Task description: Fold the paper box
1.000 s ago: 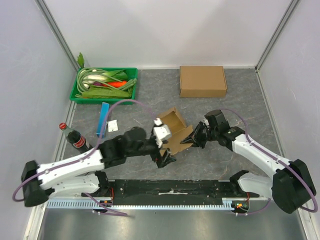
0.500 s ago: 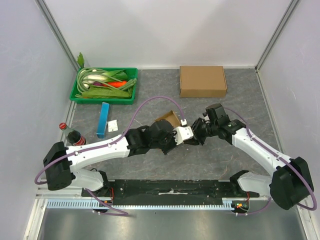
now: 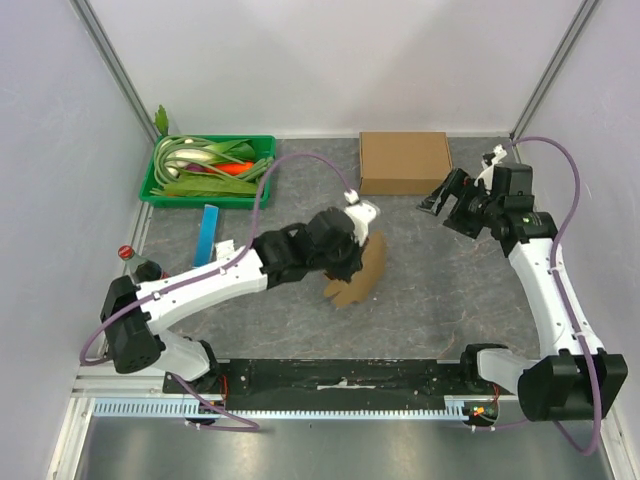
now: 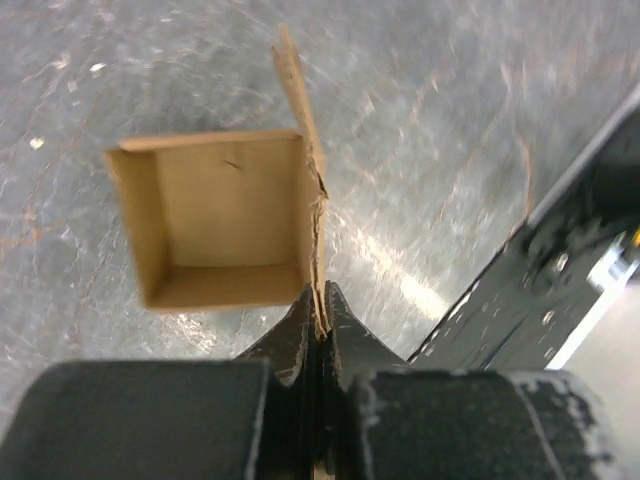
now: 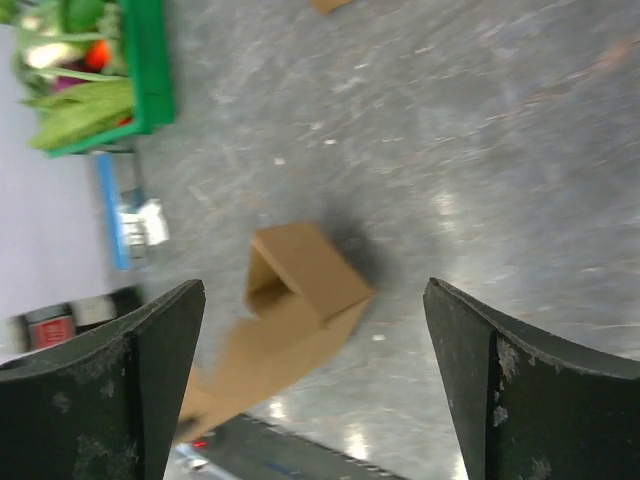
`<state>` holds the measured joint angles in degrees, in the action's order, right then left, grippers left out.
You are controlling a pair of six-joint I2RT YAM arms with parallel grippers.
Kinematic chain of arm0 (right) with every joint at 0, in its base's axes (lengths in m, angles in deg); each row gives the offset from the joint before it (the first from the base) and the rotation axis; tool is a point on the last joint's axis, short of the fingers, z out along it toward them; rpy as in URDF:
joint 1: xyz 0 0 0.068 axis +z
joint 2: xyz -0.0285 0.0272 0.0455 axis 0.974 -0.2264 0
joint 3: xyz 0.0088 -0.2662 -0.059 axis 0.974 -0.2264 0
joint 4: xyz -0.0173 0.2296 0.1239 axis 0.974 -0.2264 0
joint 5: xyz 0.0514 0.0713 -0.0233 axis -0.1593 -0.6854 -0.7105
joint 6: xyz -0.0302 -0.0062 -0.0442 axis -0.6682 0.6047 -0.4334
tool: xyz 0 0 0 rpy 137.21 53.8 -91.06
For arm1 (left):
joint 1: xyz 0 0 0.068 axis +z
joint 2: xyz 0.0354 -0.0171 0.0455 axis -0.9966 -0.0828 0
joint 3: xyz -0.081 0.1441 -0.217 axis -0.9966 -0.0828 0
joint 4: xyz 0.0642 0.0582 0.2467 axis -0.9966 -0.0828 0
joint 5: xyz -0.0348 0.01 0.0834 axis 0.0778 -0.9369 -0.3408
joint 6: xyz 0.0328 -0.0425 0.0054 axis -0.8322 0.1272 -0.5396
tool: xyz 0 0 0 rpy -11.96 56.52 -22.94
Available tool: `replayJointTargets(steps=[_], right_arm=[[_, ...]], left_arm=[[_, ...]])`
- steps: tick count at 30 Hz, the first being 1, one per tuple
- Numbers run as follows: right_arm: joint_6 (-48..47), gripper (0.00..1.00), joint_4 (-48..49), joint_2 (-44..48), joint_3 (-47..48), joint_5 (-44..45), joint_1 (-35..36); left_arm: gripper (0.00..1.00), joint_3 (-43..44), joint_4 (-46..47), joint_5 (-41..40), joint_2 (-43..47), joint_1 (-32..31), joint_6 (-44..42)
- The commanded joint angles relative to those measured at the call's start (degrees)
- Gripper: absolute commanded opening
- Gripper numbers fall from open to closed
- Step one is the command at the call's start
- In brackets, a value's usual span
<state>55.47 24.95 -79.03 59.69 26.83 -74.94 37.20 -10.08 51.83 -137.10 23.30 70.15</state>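
- the left gripper is found clamped shut on a thin flap of the paper box, which is pinched edge-on between the two fingers.
- in the left wrist view the paper box is seen as an open tray of brown cardboard with its hollow side turned toward the camera, and the grey table lies behind it.
- in the top view the paper box is located near the middle of the table, tilted on edge just below the left gripper; whether its lower edge touches the table cannot be told.
- a cola bottle is noted at the left edge, partly hidden by the left arm.
- a blue carton and a small white card are recorded just beside each other, left of the paper box.
- the right gripper is found spread wide with nothing between its fingers, well apart from the paper box, toward the right side.
- at the far end a green tray of vegetables is recorded on the left and a closed cardboard box on the right.
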Motion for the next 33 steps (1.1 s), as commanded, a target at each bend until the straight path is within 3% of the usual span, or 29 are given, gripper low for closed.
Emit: replayJointTargets(steps=[1,4,8,11,13,14,15,17,20,21,22,26,30,31,32,33], right_arm=[[-20.6,0.98,-5.3,0.9,-0.4,10.2,0.9],[-21.3,0.98,-2.1,-1.0,-3.6,8.6,9.4],[-20.4,0.98,7.8,1.5,-7.8,21.4,26.7],[-22.8,0.98,18.7,7.4,-14.8,24.6,34.3],[-26.4,0.98,29.9,11.3,-21.4,32.8,40.4],[-28.2,0.98,33.4,13.2,-23.7,37.9,47.5],[-30.8,0.98,37.3,14.0,-27.9,49.4,51.2],[-33.6,0.98,48.2,14.2,-31.1,55.5,56.7],[-33.0,0.96,58.3,9.0,-33.2,57.5,57.6],[-32.3,0.95,59.0,7.3,-32.0,60.6,58.4],[-30.8,0.94,57.3,5.6,-31.0,70.1,59.7],[-32.1,0.88,63.2,1.4,-32.4,77.8,59.6],[-38.4,0.78,73.0,-1.7,-36.2,76.8,59.5],[-39.1,0.56,76.0,-2.6,-36.5,76.4,59.0],[-40.0,0.40,76.5,-4.0,-36.2,74.3,58.8],[-40.0,0.25,76.6,-4.8,-36.0,73.7,58.4]], left_arm=[[0.02,6.3,-5.2,-0.9,-1.1,7.8,26.4],[0.02,8.5,-2.3,-1.4,-2.0,11.9,36.0],[0.02,16.5,-5.9,-10.2,-9.0,12.3,43.7],[0.02,26.4,-16.8,-15.1,-16.9,12.5,50.2],[0.02,35.5,-29.0,-16.5,-22.0,12.6,53.9],[0.02,38.7,-33.3,-16.9,-24.2,12.8,58.1],[0.02,44.1,-36.9,-16.6,-28.2,12.8,59.8],[0.02,46.5,-42.8,-16.3,-29.9,13.0,63.7],[0.02,43.6,-40.4,-16.9,-27.8,13.0,67.4],[0.02,42.1,-39.5,-16.4,-26.8,13.2,67.9],[0.02,42.0,-39.0,-16.0,-26.5,13.3,68.6],[0.02,42.0,-40.7,-16.4,-26.0,13.6,70.2],[0.02,41.7,-41.8,-16.2,-25.3,14.0,71.2],[0.02,41.6,-41.7,-16.1,-25.3,14.1,71.0],[0.09,41.7,-40.9,-16.2,-24.7,14.0,70.4],[0.34,41.5,-40.8,-16.6,-24.4,14.0,69.8]])
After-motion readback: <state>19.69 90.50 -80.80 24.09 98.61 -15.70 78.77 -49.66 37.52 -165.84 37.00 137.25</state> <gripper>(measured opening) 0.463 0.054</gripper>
